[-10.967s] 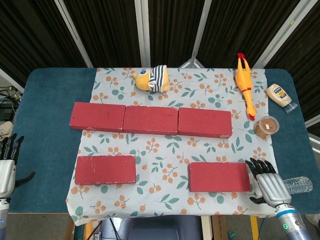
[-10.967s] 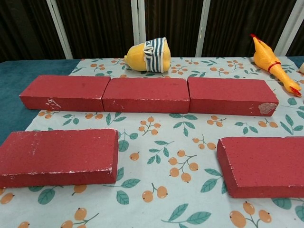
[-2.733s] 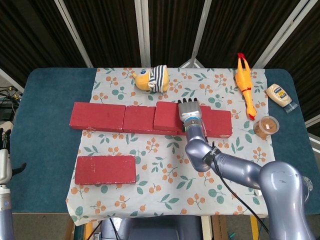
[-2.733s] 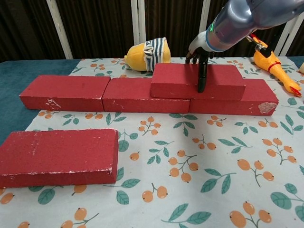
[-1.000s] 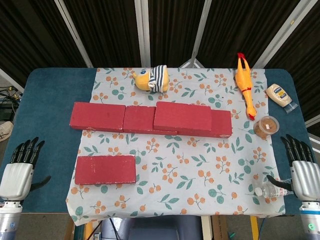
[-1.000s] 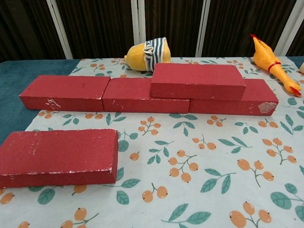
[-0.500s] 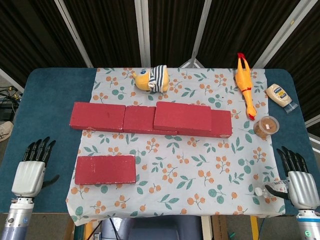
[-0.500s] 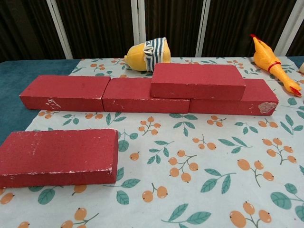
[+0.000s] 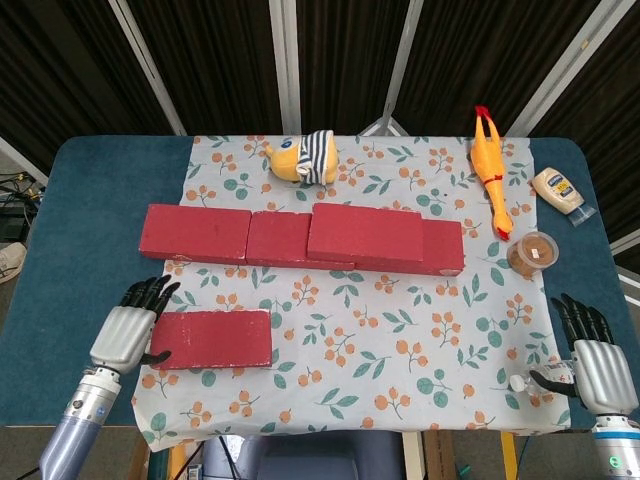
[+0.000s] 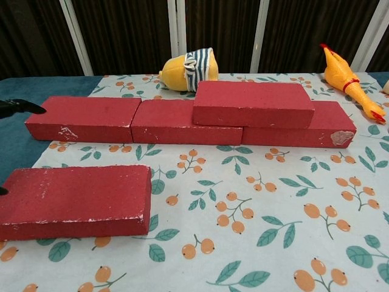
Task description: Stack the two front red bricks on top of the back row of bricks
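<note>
**Half done: one brick up, one left**

Progress: one brick (image 9: 365,235) already sits on top of the back row (image 9: 195,233), over the seam btw the mid and right bricks, lying flat and approx square to the row. The right-front spot on the cloth (image 9: 420,350) is bare. Remaining: the front brick (image 9: 211,339), flat on the cloth at near left, well apart from the row.

Left hand (image 9: 125,333): at the front brick's left end, just beside it. Fingers (image 9: 150,292) spread, pointing mostly forward and slightly right, holding nothing; thumb looks to be at or touching the brick's left edge, but contact can't be confirmed. In chest view only dark fingertips show at the left border, one near the brick's left corner.

Right hand (image 9: 592,368): near right over the desk (image 9: 95,180), fingers apart, empty, a small bottle just left of its thumb.

Left to do, by my read: grip the front brick, lift, set it on the row's left part.
</note>
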Robot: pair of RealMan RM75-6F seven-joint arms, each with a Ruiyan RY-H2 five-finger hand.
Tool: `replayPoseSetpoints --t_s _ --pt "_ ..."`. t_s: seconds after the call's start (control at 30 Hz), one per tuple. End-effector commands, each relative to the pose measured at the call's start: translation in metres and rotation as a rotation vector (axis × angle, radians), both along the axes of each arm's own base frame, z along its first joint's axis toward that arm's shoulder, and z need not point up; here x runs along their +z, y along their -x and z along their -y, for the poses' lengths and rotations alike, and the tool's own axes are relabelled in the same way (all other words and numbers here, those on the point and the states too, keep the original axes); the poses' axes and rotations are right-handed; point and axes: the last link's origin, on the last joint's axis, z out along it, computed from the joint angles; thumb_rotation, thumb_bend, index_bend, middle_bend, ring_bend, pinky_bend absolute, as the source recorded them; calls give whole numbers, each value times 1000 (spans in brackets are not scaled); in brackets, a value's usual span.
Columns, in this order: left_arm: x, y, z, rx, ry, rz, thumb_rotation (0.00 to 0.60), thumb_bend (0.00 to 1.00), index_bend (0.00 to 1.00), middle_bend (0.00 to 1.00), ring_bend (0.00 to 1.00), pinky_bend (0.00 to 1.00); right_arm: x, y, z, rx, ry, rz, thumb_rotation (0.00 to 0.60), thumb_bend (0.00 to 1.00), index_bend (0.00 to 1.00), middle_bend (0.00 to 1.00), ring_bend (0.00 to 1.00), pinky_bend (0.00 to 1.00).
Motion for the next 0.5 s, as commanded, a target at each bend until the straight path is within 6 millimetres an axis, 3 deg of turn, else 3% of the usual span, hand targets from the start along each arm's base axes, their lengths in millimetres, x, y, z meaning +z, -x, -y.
replayPoseSetpoints --t_s 0.03,0.5 --pt "-6 -13 -1 -21 55 -22 600 0 0 0 0 74 1 1 0 -4 6 -1 600 100 0 0 0 0" --pt "-37 -31 -3 -1 147 -71 600 0 0 0 0 73 1 2 1 -13 -2 -1 600 99 0 0 0 0"
